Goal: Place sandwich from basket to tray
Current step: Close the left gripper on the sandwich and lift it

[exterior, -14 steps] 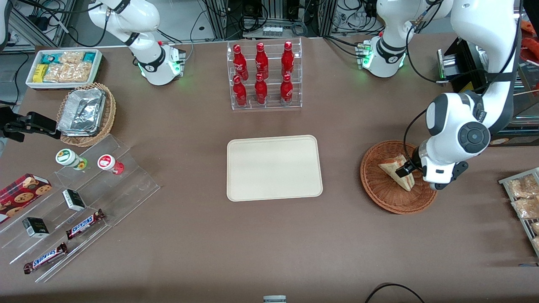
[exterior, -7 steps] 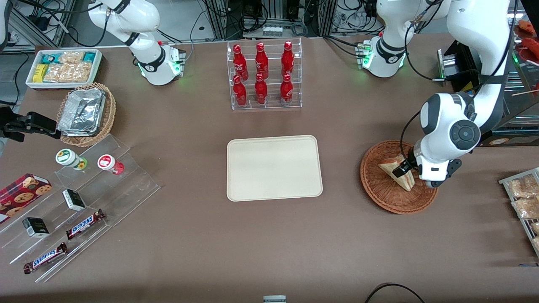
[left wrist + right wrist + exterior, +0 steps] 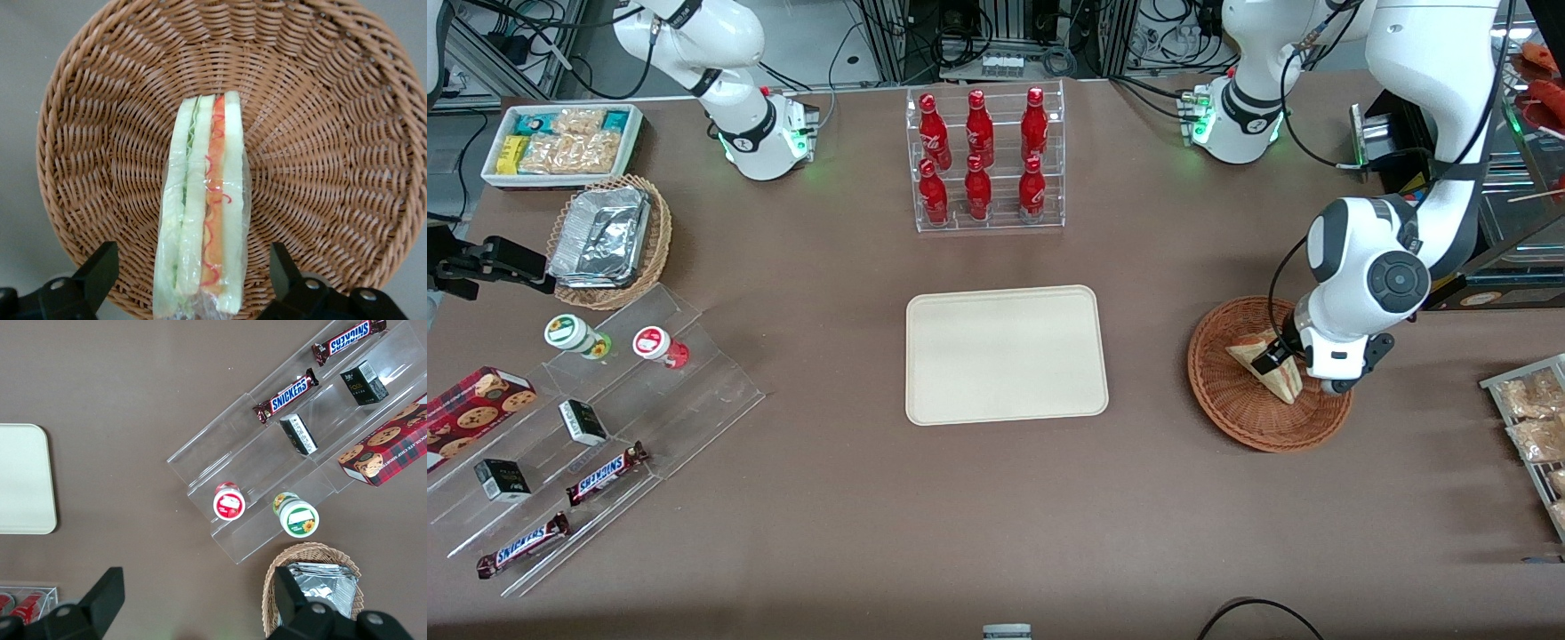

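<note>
Sandwich point(image 3: 202, 213) lies in the wicker basket point(image 3: 333, 133), straddled by the spread pincer point(image 3: 193, 280), seemingly not touching; tray point(image 3: 1005, 354) awaits.

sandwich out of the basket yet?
No. The sandwich lies in the basket; the open gripper straddles it, fingers apart.

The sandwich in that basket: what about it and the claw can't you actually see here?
- Front view: the working arm's wrist covers part of the sandwich and the basket rim beside it.
- Front view: most of the gripper is hidden under that wrist.
- Left wrist view: the picture's edge cuts off the sandwich's end nearest the camera.
- Left wrist view: the fingers stand open around it; contact cannot be judged.
</note>
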You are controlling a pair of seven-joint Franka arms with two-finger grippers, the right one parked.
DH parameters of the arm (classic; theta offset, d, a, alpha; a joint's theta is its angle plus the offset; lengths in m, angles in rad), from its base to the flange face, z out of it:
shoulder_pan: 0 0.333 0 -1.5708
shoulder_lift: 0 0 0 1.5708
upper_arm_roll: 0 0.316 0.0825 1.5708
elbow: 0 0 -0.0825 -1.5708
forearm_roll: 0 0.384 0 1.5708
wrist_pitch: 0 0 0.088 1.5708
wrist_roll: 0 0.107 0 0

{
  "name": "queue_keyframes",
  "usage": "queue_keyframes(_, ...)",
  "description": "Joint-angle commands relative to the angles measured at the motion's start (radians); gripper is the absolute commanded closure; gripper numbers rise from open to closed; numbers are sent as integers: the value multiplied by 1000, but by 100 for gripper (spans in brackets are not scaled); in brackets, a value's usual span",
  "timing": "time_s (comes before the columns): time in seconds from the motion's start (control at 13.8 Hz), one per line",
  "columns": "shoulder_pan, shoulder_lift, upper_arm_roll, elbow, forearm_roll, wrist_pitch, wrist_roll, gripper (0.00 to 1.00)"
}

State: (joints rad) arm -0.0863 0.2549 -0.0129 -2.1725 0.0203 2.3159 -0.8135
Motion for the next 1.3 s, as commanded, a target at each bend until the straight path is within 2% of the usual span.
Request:
queue_keyframes(0.0, -4, 7, -2, -13, -2, 30, -22, 0)
queue_keyframes(0.07, -4, 9, -2, -13, -2, 30, -22, 0)
queue_keyframes(0.14, -4, 12, -2, -13, -2, 30, -22, 6)
queue_keyframes(0.22, -4, 17, -2, -13, -3, 30, -26, 19)
queue_keyframes(0.36, -4, 18, -2, -13, -3, 30, -52, 77)
queue_keyframes(0.43, -4, 20, -2, -13, -3, 30, -62, 96)
queue_keyframes(0.51, -4, 20, -2, -13, -3, 30, -62, 100)
queue_keyframes(0.87, -4, 8, -4, 0, -3, 2, -65, 100)
queue_keyframes(1.23, -6, 0, -59, 135, 1, -202, -47, 100)
